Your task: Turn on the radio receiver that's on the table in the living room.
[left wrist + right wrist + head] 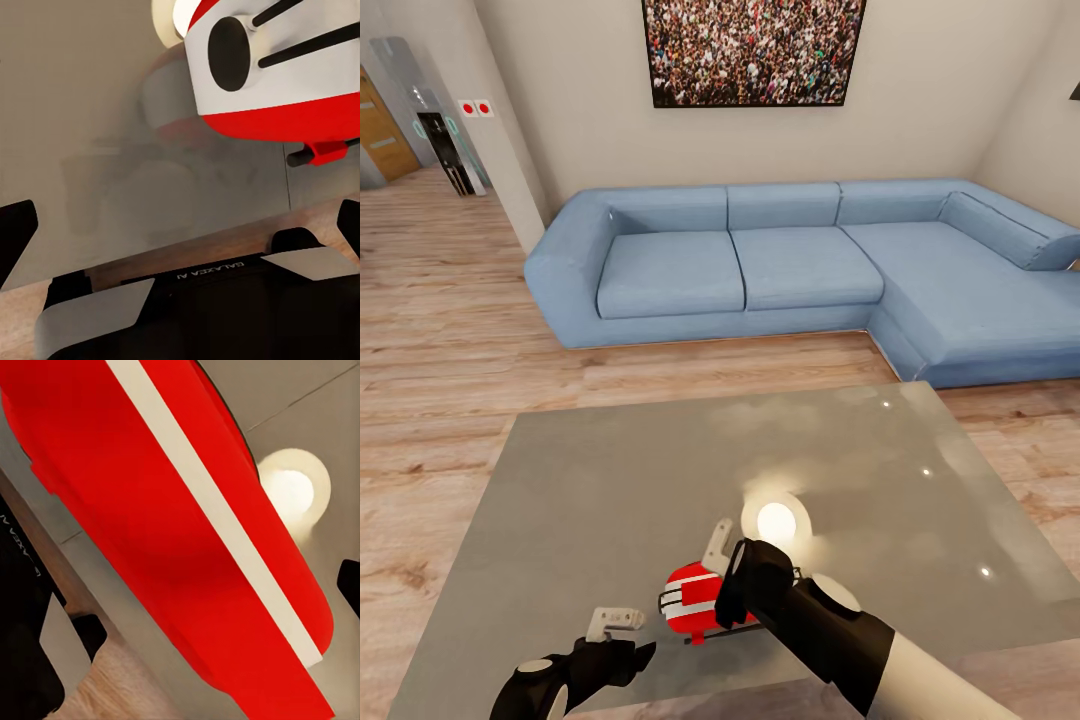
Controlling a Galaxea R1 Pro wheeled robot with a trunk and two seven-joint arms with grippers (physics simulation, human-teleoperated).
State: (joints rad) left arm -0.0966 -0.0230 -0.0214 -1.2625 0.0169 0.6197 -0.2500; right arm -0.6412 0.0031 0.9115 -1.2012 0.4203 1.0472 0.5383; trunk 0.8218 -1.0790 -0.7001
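At the bottom of the head view, the left gripper (622, 622) hovers low over the near edge of the table (560, 500), its light fingers apart and holding nothing. Just right of it, in the lower middle of the frame, sits the radio receiver (693, 598), red with its white band, standing on the glossy grey top close to that near edge. The right gripper (732, 560) reaches in from the lower right, its dark wrist lying partly over the radio's right side, one pale finger showing above the radio. Whether its jaws are spread or closed cannot be told from here, and contact with the radio looks likely but is unsure.

From the left wrist camera the radio receiver (262, 82) shows its white face, round dark dial and grille slots, so the dial side faces the left gripper. From the right wrist camera the red shell (180, 540) runs diagonally, very near. The right arm is the nearer one.

Beyond lie the lamp glare on the tabletop, plank floor (440, 330), the blue corner sofa (790, 270) and the crowd picture (755, 50).
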